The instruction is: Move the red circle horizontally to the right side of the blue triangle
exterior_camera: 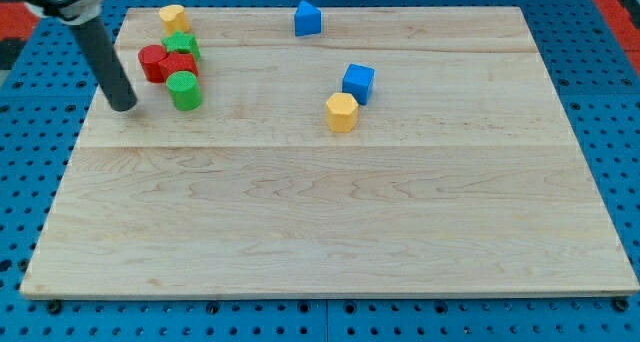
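My tip (124,106) rests on the wooden board (330,232) at the view's upper left, just left of and slightly below a cluster of blocks. The cluster holds a red circle (152,62), a second red block (181,66) touching it on the right, a green block (183,46) behind, and a green cylinder (185,90) in front. The red circle is up and right of the tip, a short gap away. The blue triangle (308,18) stands alone near the view's top centre, far right of the cluster.
A yellow block (174,18) sits at the top of the cluster near the board's top edge. A blue cube (358,82) and a yellow hexagon (342,112) touch each other right of centre. Blue pegboard surrounds the board.
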You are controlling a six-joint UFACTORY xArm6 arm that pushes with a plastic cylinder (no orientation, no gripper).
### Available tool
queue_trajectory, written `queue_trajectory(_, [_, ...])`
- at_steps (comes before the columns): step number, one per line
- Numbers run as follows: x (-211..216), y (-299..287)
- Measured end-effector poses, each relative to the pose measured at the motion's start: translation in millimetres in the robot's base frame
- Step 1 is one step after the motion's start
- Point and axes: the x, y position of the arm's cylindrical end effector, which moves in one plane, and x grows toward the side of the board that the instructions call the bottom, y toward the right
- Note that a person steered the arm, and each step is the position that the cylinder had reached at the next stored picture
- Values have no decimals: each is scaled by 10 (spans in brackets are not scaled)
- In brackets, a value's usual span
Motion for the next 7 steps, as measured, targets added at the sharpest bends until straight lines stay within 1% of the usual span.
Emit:
queue_trajectory(1, [54,-673])
queue_trajectory(2, [-92,-742])
queue_trajectory(3, [-501,-435])
queue_trajectory(4, [-655,206])
queue_trajectory(5, [-666,141])
queue_trajectory(6, [-779,-270])
queue_trajectory(7, [-916,153])
